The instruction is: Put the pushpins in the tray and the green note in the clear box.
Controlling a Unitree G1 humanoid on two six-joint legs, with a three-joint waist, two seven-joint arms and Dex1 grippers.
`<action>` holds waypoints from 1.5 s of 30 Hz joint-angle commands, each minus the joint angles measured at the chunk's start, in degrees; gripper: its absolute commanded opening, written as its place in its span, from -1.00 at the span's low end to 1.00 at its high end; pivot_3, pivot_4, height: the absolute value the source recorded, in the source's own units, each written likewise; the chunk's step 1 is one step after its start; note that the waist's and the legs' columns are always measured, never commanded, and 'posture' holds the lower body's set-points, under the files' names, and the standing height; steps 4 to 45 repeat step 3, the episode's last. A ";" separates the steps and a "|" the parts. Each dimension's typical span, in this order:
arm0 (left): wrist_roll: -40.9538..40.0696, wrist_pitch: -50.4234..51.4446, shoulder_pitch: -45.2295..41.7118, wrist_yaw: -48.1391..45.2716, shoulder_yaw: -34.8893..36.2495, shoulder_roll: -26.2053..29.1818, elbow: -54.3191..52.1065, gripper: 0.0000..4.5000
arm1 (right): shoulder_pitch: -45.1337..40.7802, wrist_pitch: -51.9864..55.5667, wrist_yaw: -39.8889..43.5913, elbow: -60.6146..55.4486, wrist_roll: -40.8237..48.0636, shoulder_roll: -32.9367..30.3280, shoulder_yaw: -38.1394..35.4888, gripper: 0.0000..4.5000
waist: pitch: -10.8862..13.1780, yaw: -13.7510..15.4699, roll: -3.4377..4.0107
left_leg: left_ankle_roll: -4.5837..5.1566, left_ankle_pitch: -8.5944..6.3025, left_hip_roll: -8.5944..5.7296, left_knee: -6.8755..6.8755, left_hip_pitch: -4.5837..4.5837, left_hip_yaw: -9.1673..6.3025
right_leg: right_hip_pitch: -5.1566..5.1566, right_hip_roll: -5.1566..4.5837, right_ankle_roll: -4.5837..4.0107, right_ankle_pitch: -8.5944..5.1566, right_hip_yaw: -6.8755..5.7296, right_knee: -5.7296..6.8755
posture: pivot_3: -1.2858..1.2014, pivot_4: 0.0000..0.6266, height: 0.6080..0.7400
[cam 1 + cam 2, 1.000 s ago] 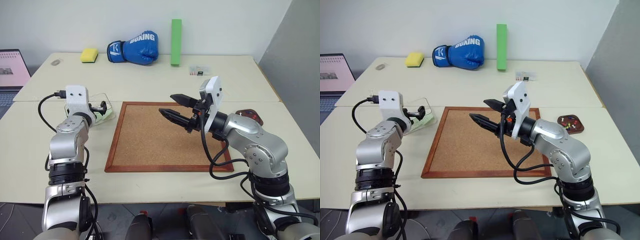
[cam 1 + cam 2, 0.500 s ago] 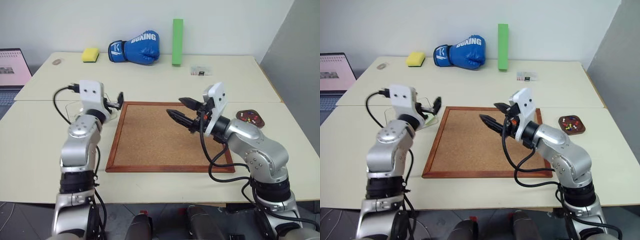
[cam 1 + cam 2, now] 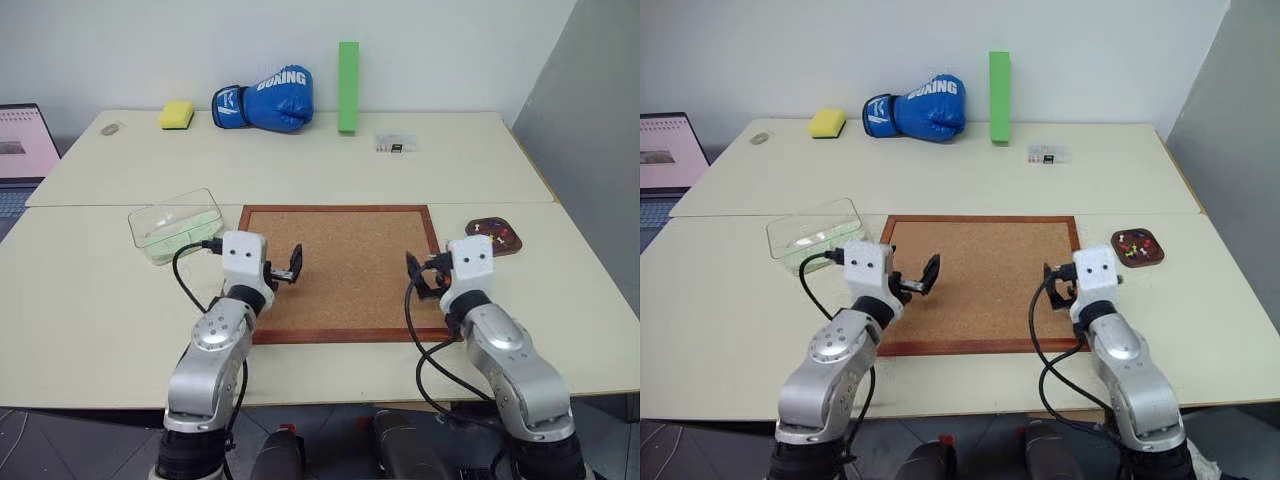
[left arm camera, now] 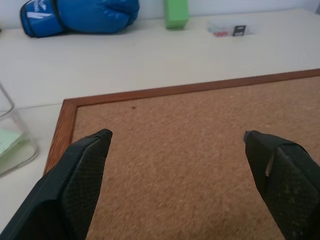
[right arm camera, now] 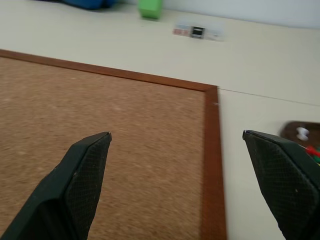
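Left gripper [image 4: 172, 145]: fingers spread wide and empty, level over the near left part of the corkboard.
Right gripper [image 5: 177, 145]: fingers wide apart, holding nothing, above the corkboard's near right edge.
Corkboard [image 3: 345, 260]: wood-framed, flat at the middle of the table, its cork face bare.
Table [image 3: 80, 300]: cream top, made of two slabs that meet in a seam running left to right just beyond the corkboard.
Clear box [image 3: 176, 224]: left of the corkboard, near its far corner.
Green note [image 4: 9, 141]: lies inside the clear box.
Tray [image 3: 1138, 247]: right of the corkboard, by its far corner.
Pushpins [image 3: 1134, 243]: lie in the tray.
Small clear packet [image 3: 396, 143]: far right of centre.
Far edge: yellow sponge [image 3: 177, 114], blue boxing glove [image 3: 266, 98], upright green block [image 3: 348, 87].
Laptop [image 3: 25, 150]: far left, beside the table.
Room: plain white wall [image 3: 450, 50] behind the table.
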 commanded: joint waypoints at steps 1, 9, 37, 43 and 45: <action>1.20 0.38 0.52 1.33 -0.69 -0.85 -3.91 1.00 | 0.93 -1.59 -1.70 -3.35 -1.43 1.95 -1.45 0.99 | 0.00 -0.02 0.00 | 0.00 0.00 0.00 0.00 -0.01 0.02 | 0.00 0.00 0.00 0.00 0.02 -0.01 | 0.03 -0.52 1.00; 1.55 0.31 0.84 1.30 -0.84 -0.76 -4.34 1.00 | 1.15 -1.77 -1.59 -3.65 -1.89 2.41 -1.67 0.99 | 0.00 -0.03 0.00 | 0.00 0.00 0.00 -0.01 0.00 0.07 | -0.01 0.00 0.00 0.00 0.06 -0.01 | 0.03 -0.52 1.00; 1.55 0.31 0.84 1.30 -0.84 -0.76 -4.34 1.00 | 1.15 -1.77 -1.59 -3.65 -1.89 2.41 -1.67 0.99 | 0.00 -0.03 0.00 | 0.00 0.00 0.00 -0.01 0.00 0.07 | -0.01 0.00 0.00 0.00 0.06 -0.01 | 0.03 -0.52 1.00; 1.55 0.31 0.84 1.30 -0.84 -0.76 -4.34 1.00 | 1.15 -1.77 -1.59 -3.65 -1.89 2.41 -1.67 0.99 | 0.00 -0.03 0.00 | 0.00 0.00 0.00 -0.01 0.00 0.07 | -0.01 0.00 0.00 0.00 0.06 -0.01 | 0.03 -0.52 1.00; 1.55 0.31 0.84 1.30 -0.84 -0.76 -4.34 1.00 | 1.15 -1.77 -1.59 -3.65 -1.89 2.41 -1.67 0.99 | 0.00 -0.03 0.00 | 0.00 0.00 0.00 -0.01 0.00 0.07 | -0.01 0.00 0.00 0.00 0.06 -0.01 | 0.03 -0.52 1.00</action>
